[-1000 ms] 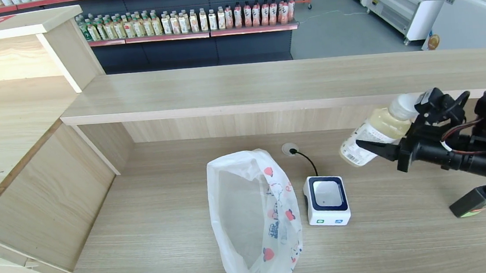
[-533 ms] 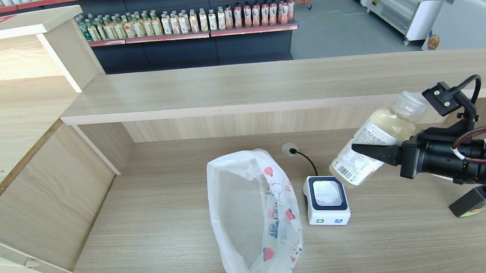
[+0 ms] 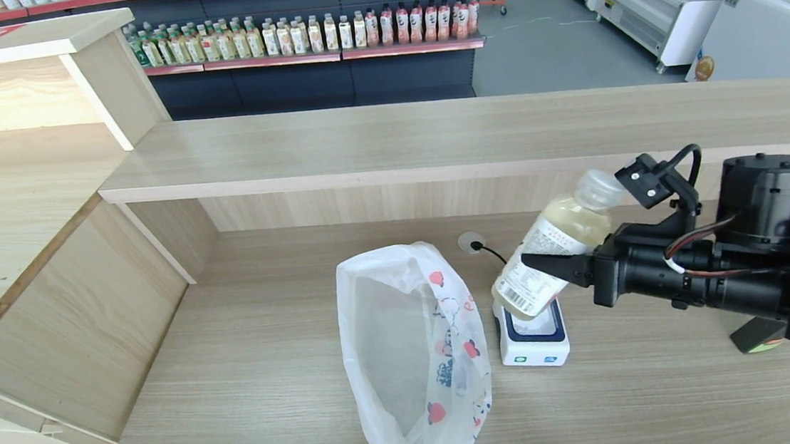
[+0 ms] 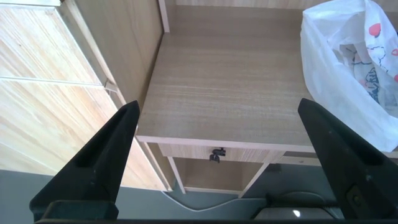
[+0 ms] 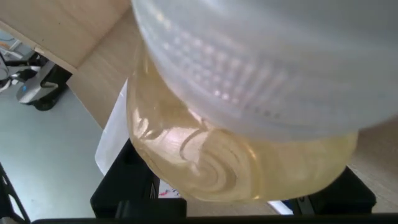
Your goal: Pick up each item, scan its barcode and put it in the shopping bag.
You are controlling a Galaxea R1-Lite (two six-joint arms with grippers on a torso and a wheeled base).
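Wooden counter point(image 3: 272, 376), right pincer point(image 3: 540, 262) clamped on bottle point(image 3: 550, 235)

shopping bag point(image 3: 405, 335): white plastic, red prints; mouth open; lying on the tabletop point(image 3: 272, 376)
scanner point(image 3: 532, 354): white box, dark-framed window; just beside the shopping bag
bottle point(image 3: 555, 251): pale yellow drink, white cap; tilted, base low over the scanner

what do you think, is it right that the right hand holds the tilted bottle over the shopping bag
Not quite. The right hand holds the tilted bottle over the scanner, not the shopping bag, which sits beside the scanner on the counter. The head view shows this.
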